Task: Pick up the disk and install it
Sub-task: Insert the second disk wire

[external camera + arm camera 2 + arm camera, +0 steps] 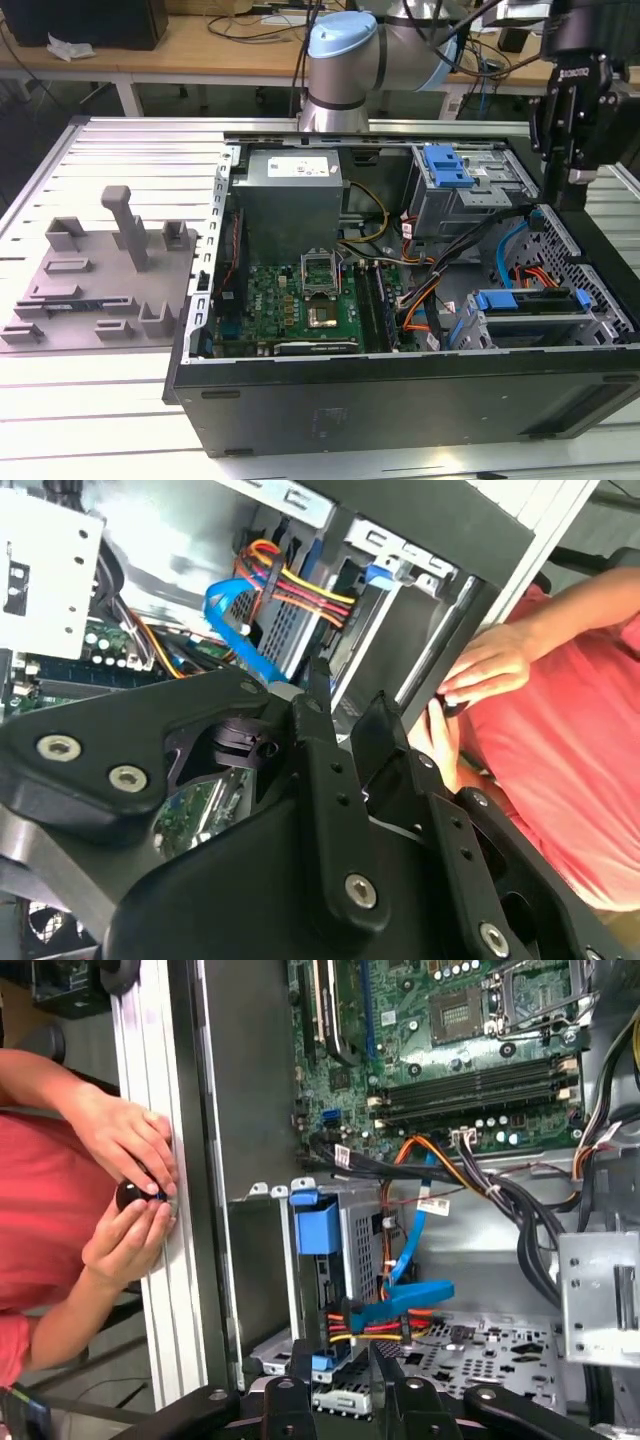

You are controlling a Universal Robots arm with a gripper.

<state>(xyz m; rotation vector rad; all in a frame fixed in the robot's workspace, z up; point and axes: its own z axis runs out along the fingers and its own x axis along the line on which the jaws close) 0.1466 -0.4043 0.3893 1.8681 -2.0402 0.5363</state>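
My arm rises from its pale blue joint (342,45) at the top centre of the exterior view and reaches across to the upper right of the frame. There my gripper (572,190) hangs pointing down at a tilt, above the right-hand wall of an open computer case (400,400) and not touching it. In both wrist views my two black fingers (300,1365) stand apart with nothing between them, so the gripper (350,695) is open and empty. The disk (528,300), silver-grey in its blue carrier, sits in the drive cage at the lower right of the exterior view, inside the case, below and a little to the left of my gripper and well apart from it. The green motherboard (300,300) fills the lower centre of the case. In the first wrist view, a person's two hands (130,1140) in a red sleeve rest on the table's metal rail (150,1290) just outside the case wall.
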